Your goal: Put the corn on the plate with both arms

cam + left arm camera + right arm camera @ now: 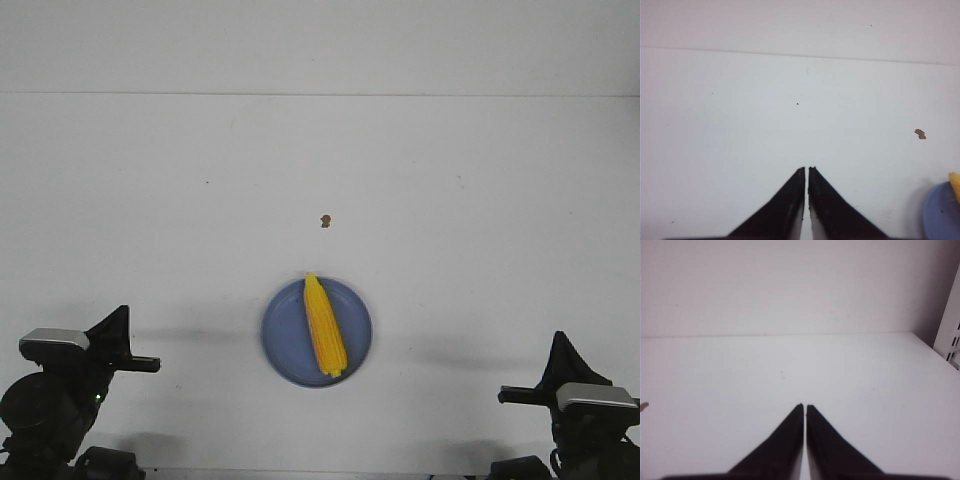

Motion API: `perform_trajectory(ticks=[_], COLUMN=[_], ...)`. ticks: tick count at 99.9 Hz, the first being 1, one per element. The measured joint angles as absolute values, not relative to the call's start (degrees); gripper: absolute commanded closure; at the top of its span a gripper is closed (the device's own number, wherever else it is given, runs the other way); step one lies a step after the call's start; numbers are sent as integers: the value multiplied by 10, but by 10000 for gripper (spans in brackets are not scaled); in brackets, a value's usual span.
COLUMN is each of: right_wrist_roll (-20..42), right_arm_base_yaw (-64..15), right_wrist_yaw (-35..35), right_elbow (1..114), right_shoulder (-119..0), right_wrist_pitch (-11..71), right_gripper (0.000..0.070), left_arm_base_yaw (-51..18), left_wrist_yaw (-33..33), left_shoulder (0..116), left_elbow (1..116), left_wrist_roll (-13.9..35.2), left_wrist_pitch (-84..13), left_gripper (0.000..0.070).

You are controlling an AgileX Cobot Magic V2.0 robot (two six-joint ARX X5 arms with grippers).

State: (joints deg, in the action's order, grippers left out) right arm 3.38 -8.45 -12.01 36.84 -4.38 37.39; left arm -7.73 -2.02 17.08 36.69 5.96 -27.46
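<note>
While raised above the near corners of the white table, left gripper and right gripper pinched nearly closed on nothing, well apart from the blue plate between them, corn lying lengthwise across it, brown speck just beyond.
</note>
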Motion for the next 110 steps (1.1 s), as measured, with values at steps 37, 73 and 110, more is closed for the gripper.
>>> perform_trajectory(ticks=[37, 73, 110], right_wrist_roll=[34, 34, 34], right_arm_base_yaw=[-84, -84, -84], right_wrist_yaw=[-120, -120, -120], right_elbow=[368, 368, 368], right_shoulder=[-44, -44, -44], right_wrist_pitch=[374, 374, 374], right_gripper=[700, 700, 700], left_arm_base_yaw=[-77, -77, -77], left_wrist_yaw=[-20, -20, -21], left_shoulder=[171, 171, 149], left_elbow=[367, 367, 343], left_wrist_roll=[61, 61, 53], left_wrist_pitch=[-275, -275, -202], left_gripper=[686, 685, 686])
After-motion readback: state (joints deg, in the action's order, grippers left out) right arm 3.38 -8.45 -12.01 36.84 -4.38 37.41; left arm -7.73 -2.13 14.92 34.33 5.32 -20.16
